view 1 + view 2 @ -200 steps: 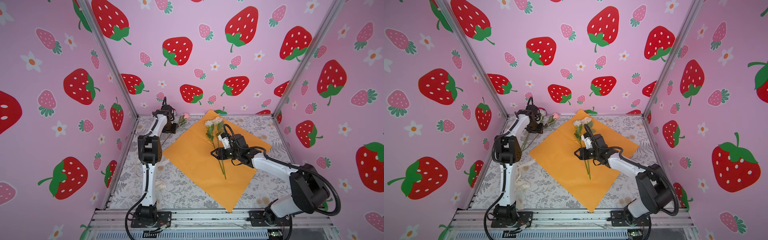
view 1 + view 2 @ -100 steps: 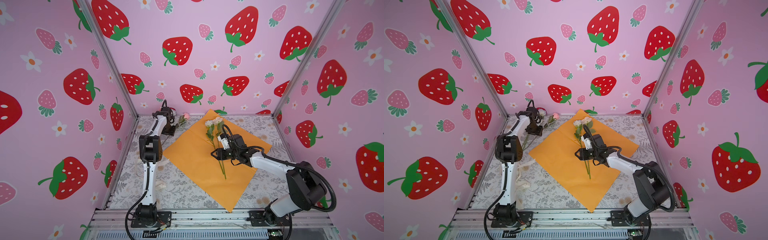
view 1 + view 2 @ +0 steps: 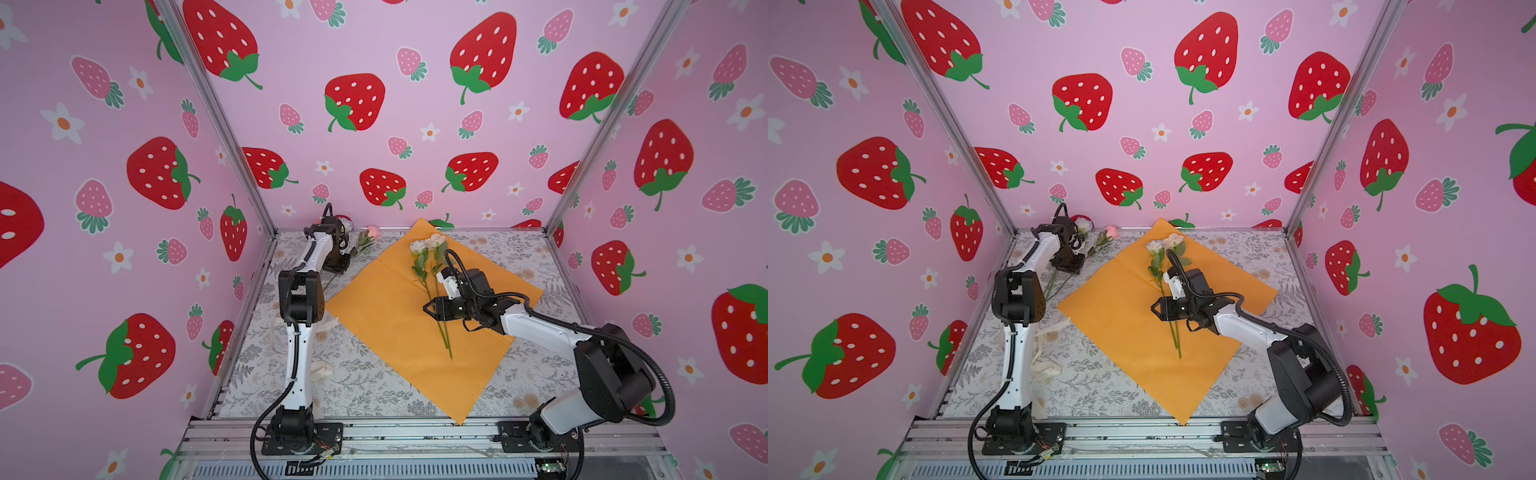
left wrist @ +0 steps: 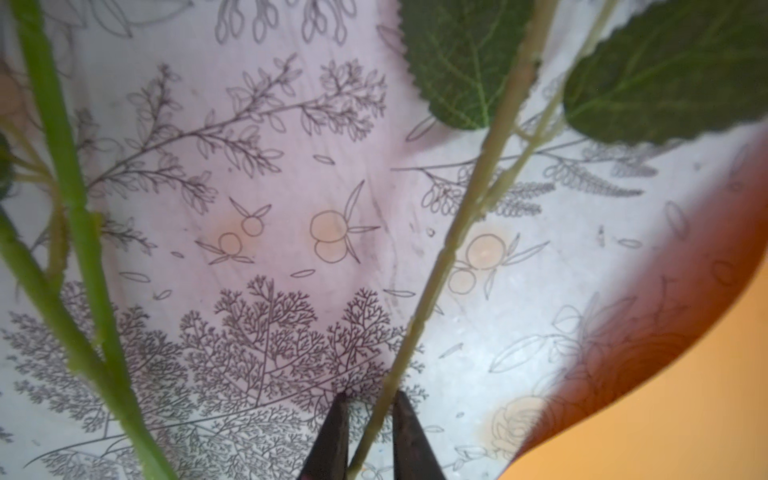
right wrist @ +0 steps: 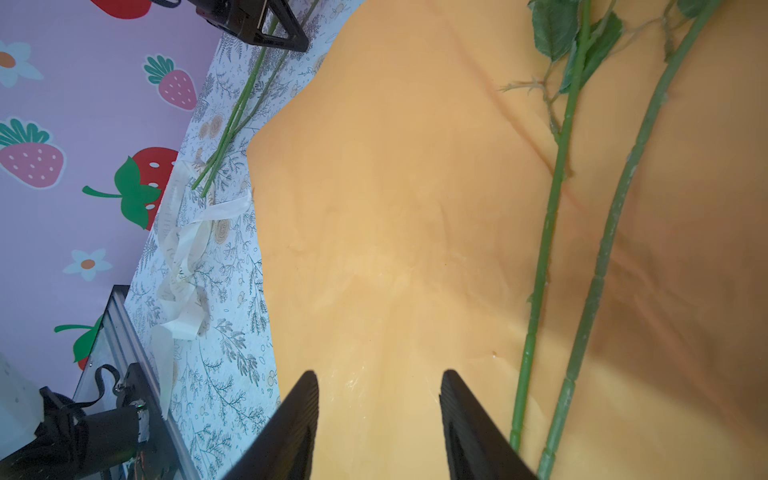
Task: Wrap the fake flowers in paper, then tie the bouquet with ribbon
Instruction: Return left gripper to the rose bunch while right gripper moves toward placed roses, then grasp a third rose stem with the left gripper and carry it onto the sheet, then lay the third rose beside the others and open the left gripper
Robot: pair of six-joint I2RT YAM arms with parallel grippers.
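The bouquet of fake flowers lies in two parts. Two white and peach roses (image 3: 428,243) rest on the orange paper (image 3: 386,324), their stems (image 5: 540,266) just beside my right gripper (image 5: 378,378), which is open and empty low over the paper (image 3: 1156,309). At the back left a pink rose (image 3: 372,231) and other flowers lie on the patterned table. There my left gripper (image 4: 370,399) is still partly open around one pale green stem (image 4: 449,249), with two more stems (image 4: 79,232) apart to one side. In both top views the left gripper (image 3: 340,264) points down at the table.
A cream ribbon (image 3: 322,368) lies crumpled on the table beside the left arm, near the front left. The pink strawberry walls close in at the back and on both sides. A metal rail (image 3: 415,432) runs along the front edge.
The left gripper's jaws have closed in around the stem at the back left. The right arm and the flowers on the paper have hardly moved.
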